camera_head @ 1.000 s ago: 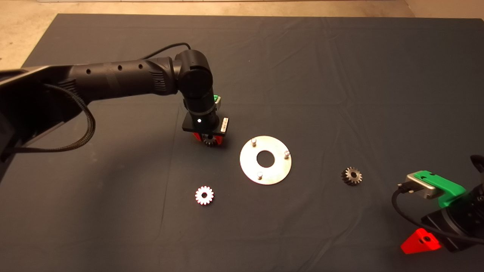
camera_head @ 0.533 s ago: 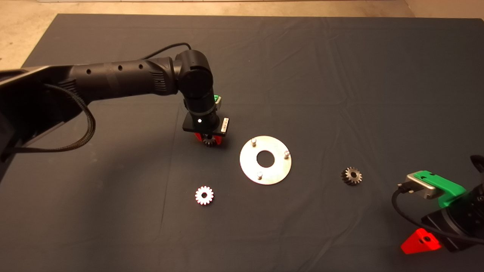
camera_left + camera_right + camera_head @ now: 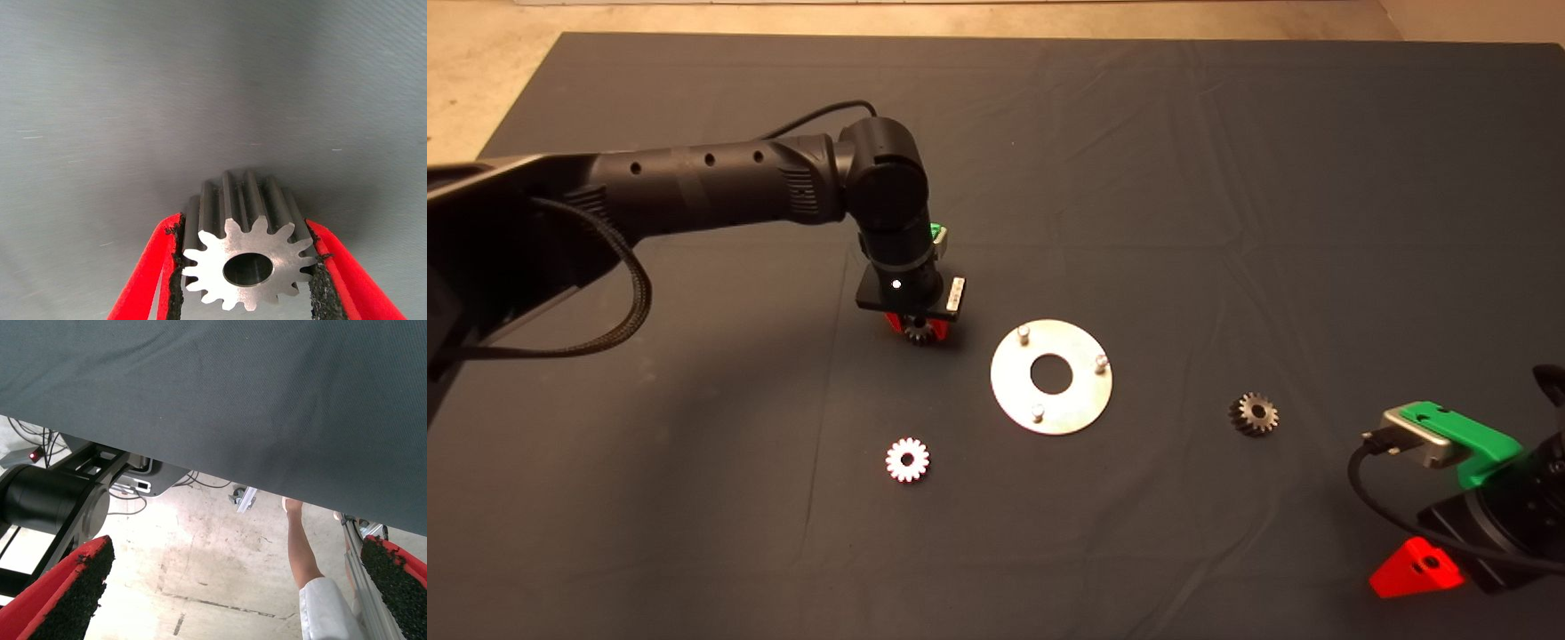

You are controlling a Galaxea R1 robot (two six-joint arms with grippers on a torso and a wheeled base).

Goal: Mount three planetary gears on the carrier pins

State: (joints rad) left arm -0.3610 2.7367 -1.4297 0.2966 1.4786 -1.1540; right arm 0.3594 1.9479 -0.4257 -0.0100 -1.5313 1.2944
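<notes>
My left gripper stands on the mat just left of the shiny round disc, shut on one planetary gear that sits between its black pads. All three carrier pins stand bare on the disc. A second, bright gear lies flat in front of the left gripper. To the right of the disc lies a third, darker gear. My right gripper is parked at the lower right edge, with its fingers wide apart and nothing between them.
The left arm reaches in across the mat's left half. Past the mat's edge, the right wrist view shows the floor, a black robot base with cables, and a person's leg.
</notes>
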